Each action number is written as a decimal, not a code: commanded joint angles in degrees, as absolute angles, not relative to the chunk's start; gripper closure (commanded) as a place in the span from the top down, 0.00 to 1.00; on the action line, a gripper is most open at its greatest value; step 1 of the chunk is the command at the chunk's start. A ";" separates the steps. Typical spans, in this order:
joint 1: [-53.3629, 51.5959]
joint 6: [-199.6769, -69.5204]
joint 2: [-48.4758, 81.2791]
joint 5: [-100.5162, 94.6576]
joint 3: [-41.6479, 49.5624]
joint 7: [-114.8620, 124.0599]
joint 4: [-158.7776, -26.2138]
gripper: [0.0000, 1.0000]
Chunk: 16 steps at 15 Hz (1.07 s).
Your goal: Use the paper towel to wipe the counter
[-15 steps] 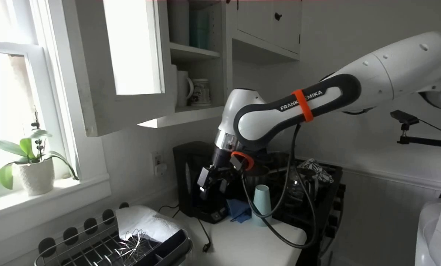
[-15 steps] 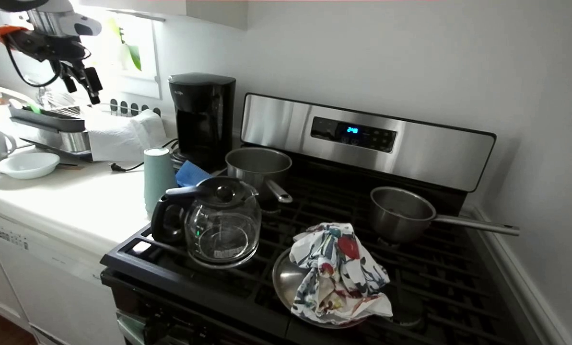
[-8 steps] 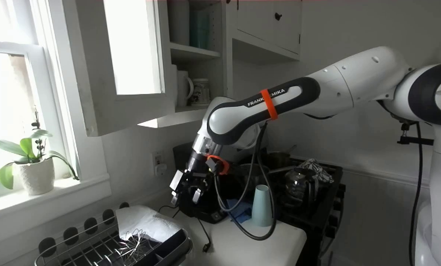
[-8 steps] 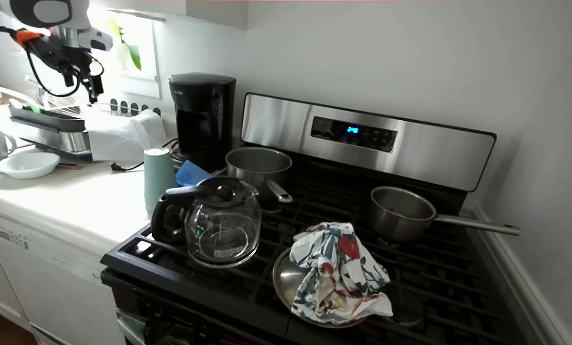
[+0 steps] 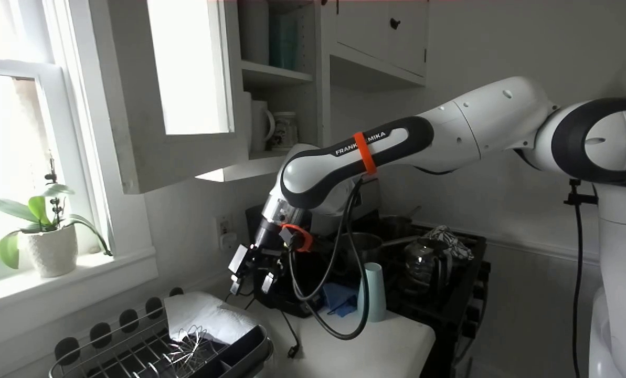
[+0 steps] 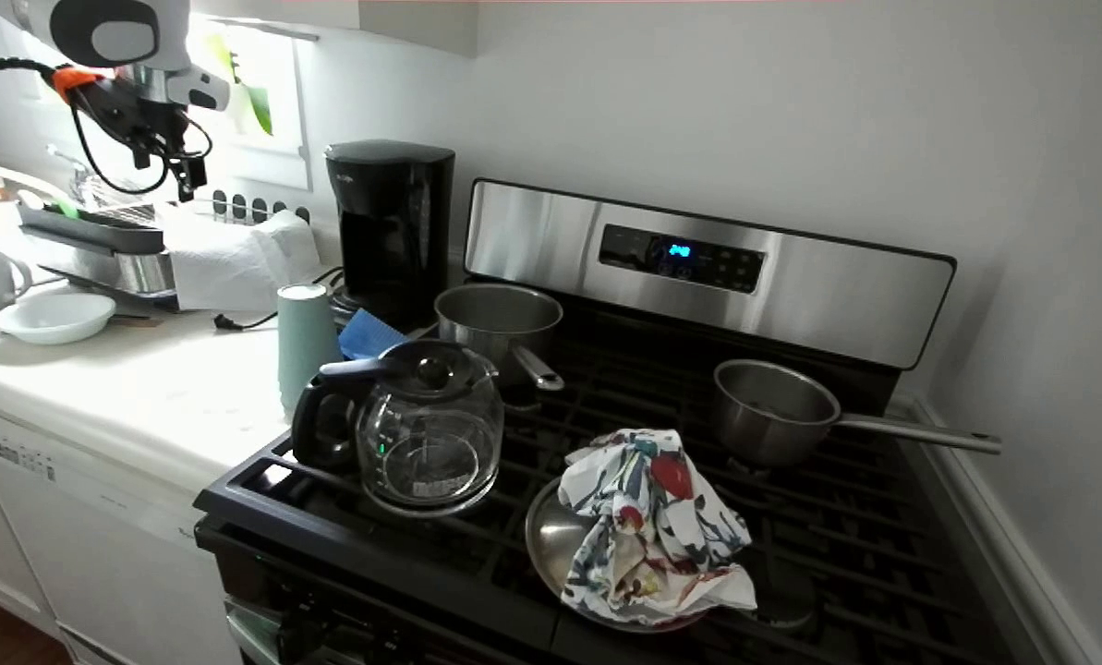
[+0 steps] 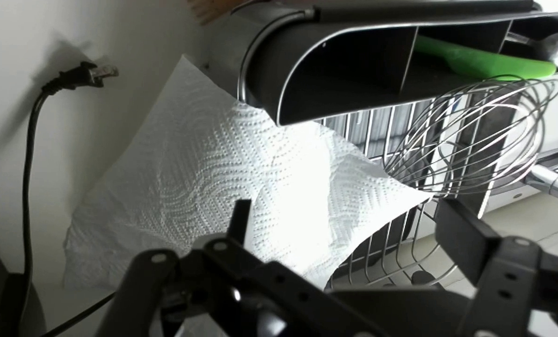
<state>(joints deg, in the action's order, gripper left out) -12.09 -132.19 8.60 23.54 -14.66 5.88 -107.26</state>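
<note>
Gripper (image 5: 251,285) — jaws apart, paper towel (image 7: 213,178) below

The paper towel (image 7: 232,173) looks dimpled, the counter (image 6: 158,392) smooth, the carafe (image 6: 430,439) glossy glass, 2 saucepans (image 6: 772,420) metal.

fyi your black two-finger gripper (image 7: 349,222) blocks part of white dimpled paper towel (image 7: 241,173) in wrist view, bottom edge crops gripper

Glass carafe (image 6: 430,434) and a couple saucepans (image 6: 763,432) hog the stove (image 6: 375,545), whisk (image 7: 466,140) just chills in the dish rack (image 5: 118,362).
</note>
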 commanded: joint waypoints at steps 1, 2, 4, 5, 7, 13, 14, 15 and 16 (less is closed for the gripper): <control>-12.32 -132.72 10.30 26.54 -15.09 3.96 -105.79 1.00; -12.41 -132.80 11.24 27.27 -15.28 4.10 -105.13 1.00; -12.66 -132.99 13.20 28.45 -15.64 4.84 -103.85 1.00; -12.76 -133.28 14.35 28.99 -15.83 5.17 -103.06 1.00; -12.93 -134.03 16.55 29.52 -16.17 5.79 -101.44 1.00; -13.76 -136.74 23.99 30.91 -17.15 8.75 -94.83 1.00; -14.03 -136.91 25.02 30.59 -17.13 9.50 -93.81 1.00; -14.20 -136.73 26.08 30.47 -17.22 10.03 -92.67 1.00; -14.41 -136.64 27.02 30.29 -17.25 10.63 -91.71 1.00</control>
